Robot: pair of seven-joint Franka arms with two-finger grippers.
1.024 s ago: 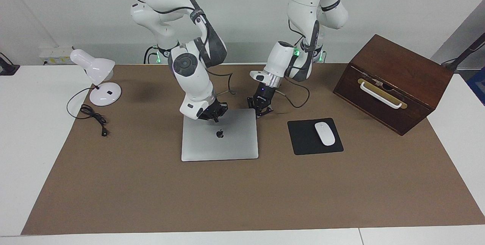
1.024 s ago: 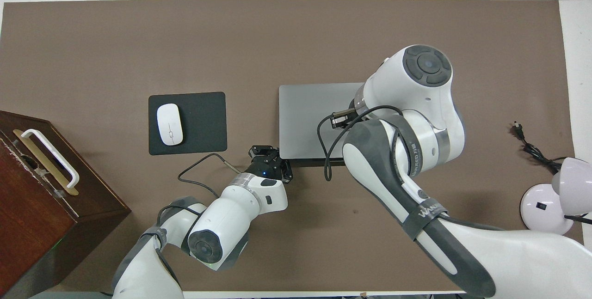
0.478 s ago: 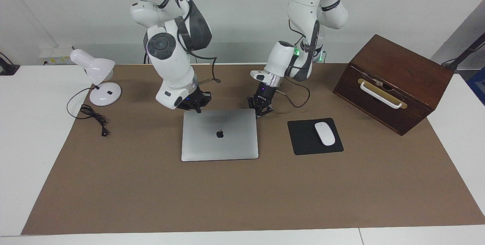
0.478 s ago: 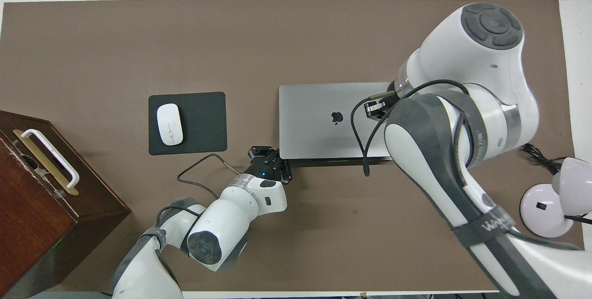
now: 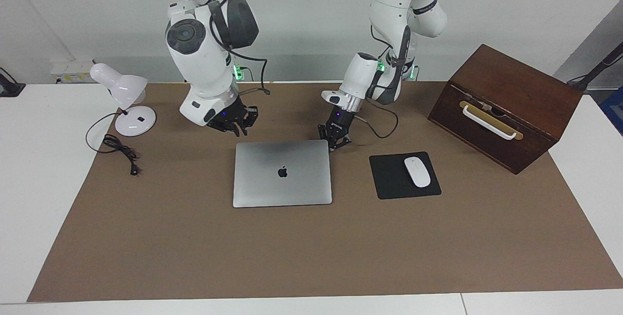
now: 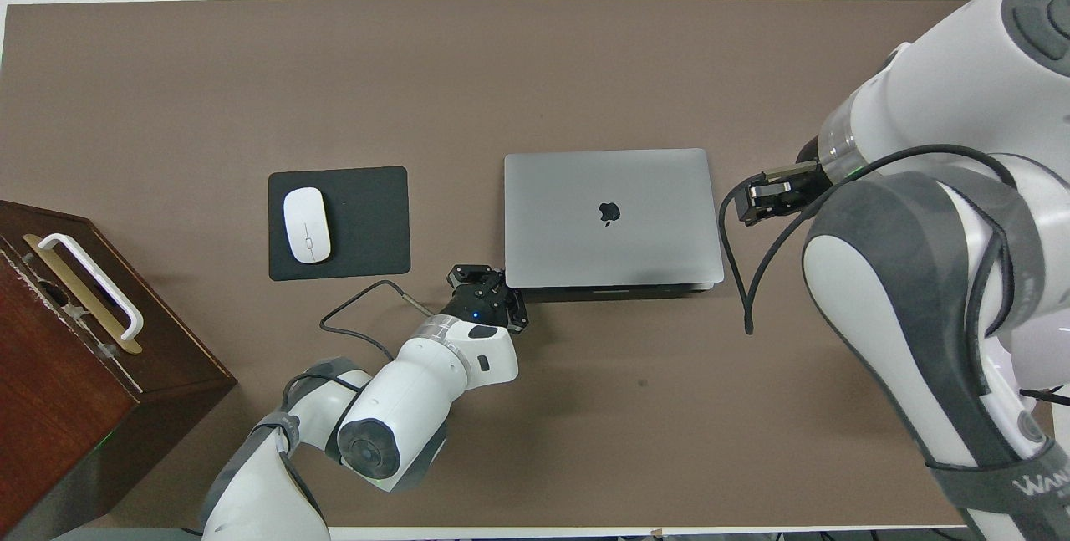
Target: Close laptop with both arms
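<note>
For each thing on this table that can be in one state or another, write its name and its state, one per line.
laptop: closed, lid flat.
wooden box: shut, handle on its front.
desk lamp: cable loose on the table, plug not in a socket.
mouse: resting on the mouse pad.
left gripper: shut, at the laptop's corner.
right gripper: raised, clear of the laptop.

A robotics lab staged as an office desk: two white jointed robot arms [image 5: 209, 57] stand at a white counter [image 5: 34, 169] under a brown mat [image 5: 311, 247], with a white desk lamp [image 5: 124, 98], white computer mouse [image 5: 417, 172] and plain white walls.
</note>
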